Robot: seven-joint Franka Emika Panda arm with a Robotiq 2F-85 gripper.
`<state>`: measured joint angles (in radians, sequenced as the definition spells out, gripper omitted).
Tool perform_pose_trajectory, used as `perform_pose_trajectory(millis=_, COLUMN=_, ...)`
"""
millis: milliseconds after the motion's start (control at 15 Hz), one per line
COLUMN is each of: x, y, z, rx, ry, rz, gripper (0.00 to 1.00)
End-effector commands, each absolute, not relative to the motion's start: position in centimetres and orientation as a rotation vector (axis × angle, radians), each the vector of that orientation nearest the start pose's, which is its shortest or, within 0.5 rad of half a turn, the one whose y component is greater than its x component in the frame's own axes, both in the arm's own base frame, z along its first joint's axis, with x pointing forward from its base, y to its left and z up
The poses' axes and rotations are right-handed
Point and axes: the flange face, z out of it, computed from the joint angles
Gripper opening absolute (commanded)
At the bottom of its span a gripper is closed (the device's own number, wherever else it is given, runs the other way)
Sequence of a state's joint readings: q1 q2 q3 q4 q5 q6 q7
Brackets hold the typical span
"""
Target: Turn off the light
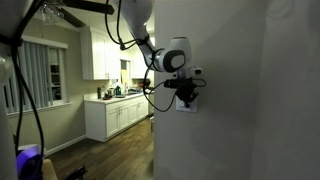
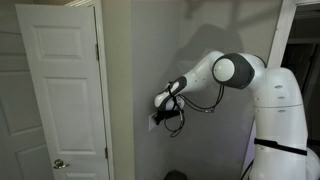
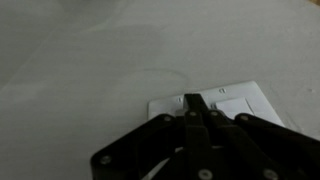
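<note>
The ceiling-fan light (image 1: 58,14) hangs at the top left in an exterior view. Its dark blades show and it gives no glow; the room is dim. My gripper (image 1: 186,96) is pressed against the white wall switch plate (image 1: 188,105) on the grey wall. It also shows in an exterior view (image 2: 158,113), touching the plate (image 2: 152,122) beside the door. In the wrist view the gripper (image 3: 192,100) is shut, its fingers together, with the tips on the left part of the switch plate (image 3: 235,101).
A white panelled door (image 2: 60,90) stands next to the switch. White kitchen cabinets (image 1: 115,115) with a warm counter glow (image 1: 120,88) lie beyond. A window with blinds (image 1: 38,72) is on the far wall. The robot's white base (image 2: 280,130) stands close to the wall.
</note>
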<state>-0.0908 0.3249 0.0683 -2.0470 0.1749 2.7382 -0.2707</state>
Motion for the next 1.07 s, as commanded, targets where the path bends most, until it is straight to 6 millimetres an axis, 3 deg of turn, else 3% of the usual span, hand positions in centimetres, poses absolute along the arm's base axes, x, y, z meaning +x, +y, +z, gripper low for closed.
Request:
perform_pose_trajectory(millis=0, x=62.1, y=-3.5, z=32.0, rx=-3.094, ry=-0.188, rz=-0.436, gripper=0.00)
perform_pose_trajectory(millis=400, x=60.6, y=-6.4, z=33.1, rx=-3.196, ry=-0.238, rz=-0.304, gripper=0.00)
perform_pose_trajectory(millis=1000, x=60.0, y=-6.7, z=33.1, rx=-3.173, ry=-0.242, rz=-0.203, gripper=0.00)
